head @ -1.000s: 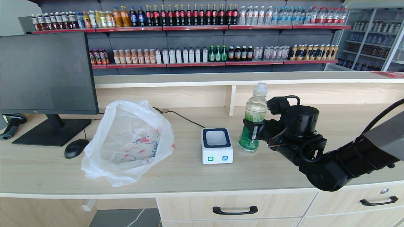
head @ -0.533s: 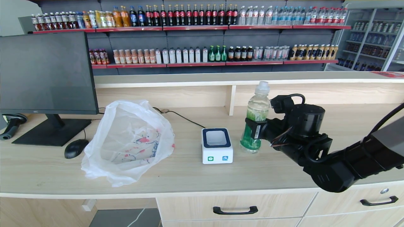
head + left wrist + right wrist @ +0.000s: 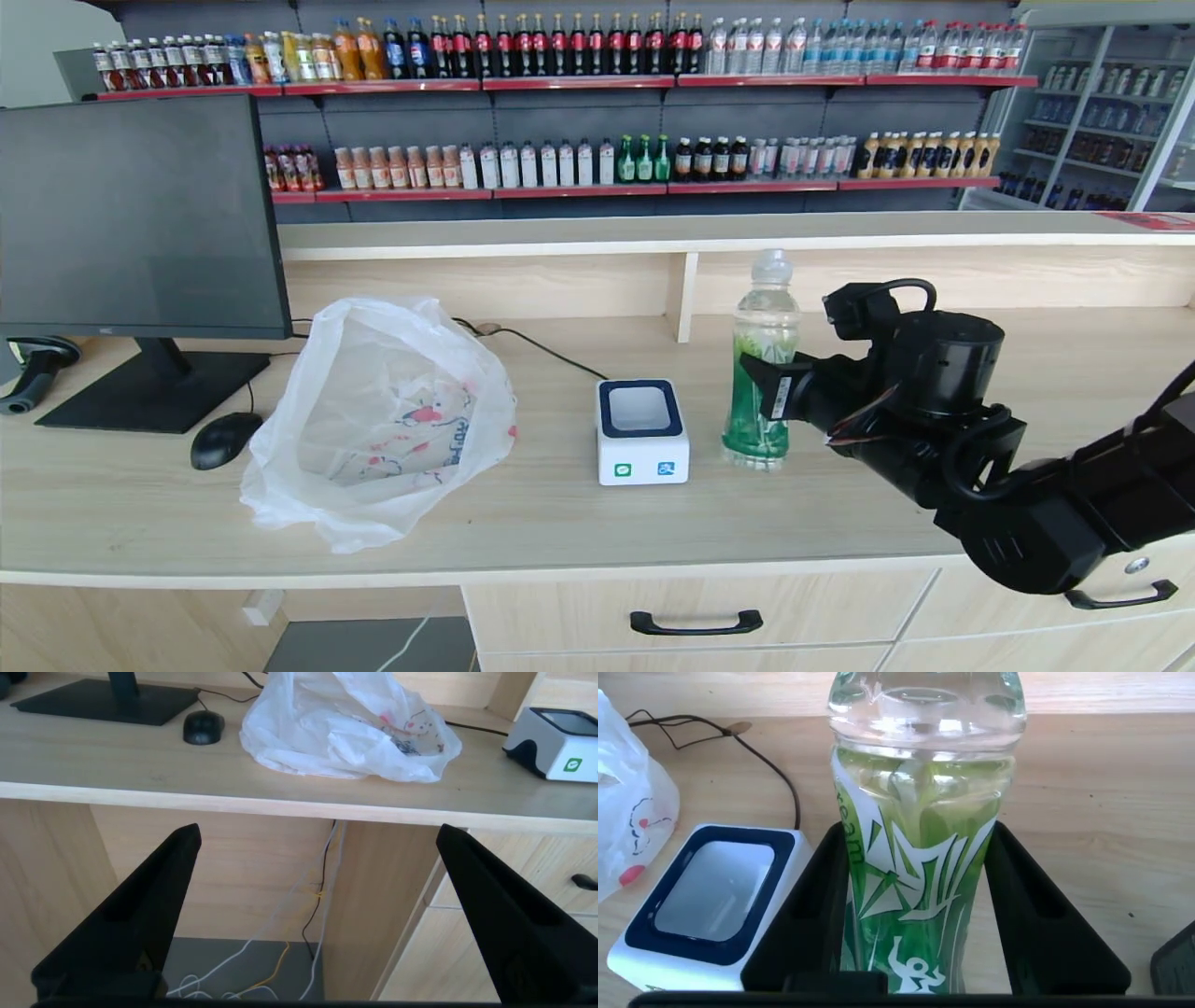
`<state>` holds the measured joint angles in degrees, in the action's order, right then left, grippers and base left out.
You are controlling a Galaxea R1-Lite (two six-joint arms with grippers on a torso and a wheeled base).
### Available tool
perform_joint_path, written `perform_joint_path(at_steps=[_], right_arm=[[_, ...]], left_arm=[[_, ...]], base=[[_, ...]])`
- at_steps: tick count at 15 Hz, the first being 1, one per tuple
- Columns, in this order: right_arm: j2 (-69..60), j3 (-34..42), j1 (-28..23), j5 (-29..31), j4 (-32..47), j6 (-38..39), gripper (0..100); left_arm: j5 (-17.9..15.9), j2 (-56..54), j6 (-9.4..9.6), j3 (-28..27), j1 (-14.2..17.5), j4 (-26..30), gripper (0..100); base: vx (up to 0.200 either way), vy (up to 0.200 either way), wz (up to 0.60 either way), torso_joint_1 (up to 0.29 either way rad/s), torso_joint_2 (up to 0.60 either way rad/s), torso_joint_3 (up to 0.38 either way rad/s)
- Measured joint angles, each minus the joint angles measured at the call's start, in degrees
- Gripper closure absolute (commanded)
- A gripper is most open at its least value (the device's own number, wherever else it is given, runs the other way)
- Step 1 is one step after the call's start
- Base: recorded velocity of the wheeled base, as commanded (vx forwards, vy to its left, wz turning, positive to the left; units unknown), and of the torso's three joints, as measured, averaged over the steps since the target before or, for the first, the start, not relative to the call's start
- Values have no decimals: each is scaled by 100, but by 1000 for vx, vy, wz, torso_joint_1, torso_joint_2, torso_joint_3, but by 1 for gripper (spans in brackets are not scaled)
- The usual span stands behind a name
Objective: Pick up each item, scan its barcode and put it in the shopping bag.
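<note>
We shift the bottle [image 3: 767,313] slightly right of the scanner [image 3: 641,431], right gripper [image 3: 767,392] clamped around it; barcode scanning seems pending.

My right arm is extended forward, its claw [image 3: 767,378] level and, as far as I can tell, clamped on the bottle [image 3: 766,308]. My left claw [image 3: 318,831] hangs low, fingers wide apart.
</note>
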<state>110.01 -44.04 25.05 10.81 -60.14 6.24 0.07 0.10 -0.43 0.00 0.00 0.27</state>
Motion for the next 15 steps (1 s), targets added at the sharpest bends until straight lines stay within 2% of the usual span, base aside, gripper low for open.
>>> perform_joint_path(at_steps=[15], right_arm=[[-456,753,124,0,-95,62,100]], left_arm=[[0,0,0,0,0,0,0]], base=[[0,0,0,0,0,0]])
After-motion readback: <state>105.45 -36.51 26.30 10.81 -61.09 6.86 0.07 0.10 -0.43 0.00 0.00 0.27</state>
